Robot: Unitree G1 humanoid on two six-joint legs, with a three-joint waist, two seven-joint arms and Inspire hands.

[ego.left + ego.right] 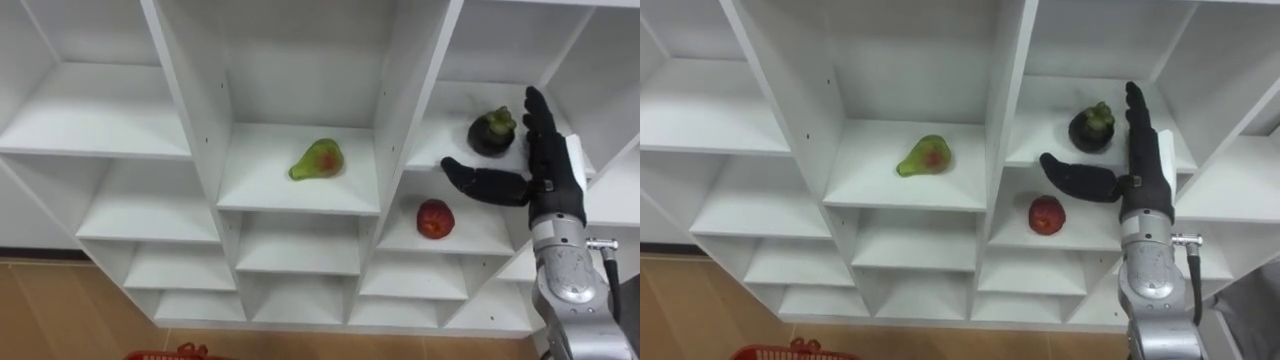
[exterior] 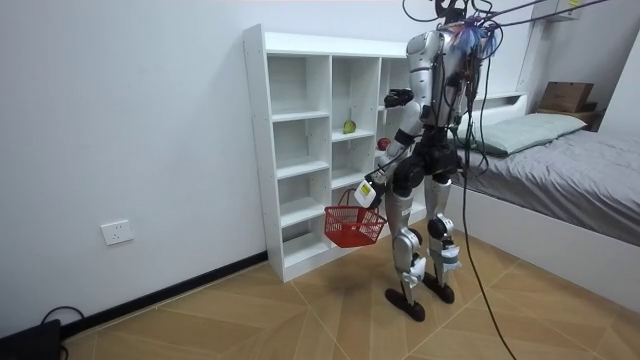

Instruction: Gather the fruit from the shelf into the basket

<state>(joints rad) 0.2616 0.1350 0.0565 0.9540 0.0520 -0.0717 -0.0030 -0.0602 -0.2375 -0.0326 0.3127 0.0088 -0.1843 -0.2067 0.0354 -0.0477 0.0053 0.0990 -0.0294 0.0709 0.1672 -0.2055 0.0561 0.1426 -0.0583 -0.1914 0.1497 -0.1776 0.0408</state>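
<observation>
Up close, the eye views show the right hand (image 1: 548,170) raised with fingers straight and thumb spread wide, just beside a dark round fruit (image 1: 492,132) in the right column of the white shelf unit (image 1: 265,185). A red fruit (image 1: 435,218) lies in the compartment below, and a green pear (image 1: 318,160) sits in the middle column. From the room view, the robot stands facing the shelves, its lowered left hand (image 2: 366,192) closed on the handle of a red basket (image 2: 355,228). Around it are a wooden floor (image 2: 250,320), a wall socket (image 2: 117,232) and a grey bed (image 2: 570,170).
</observation>
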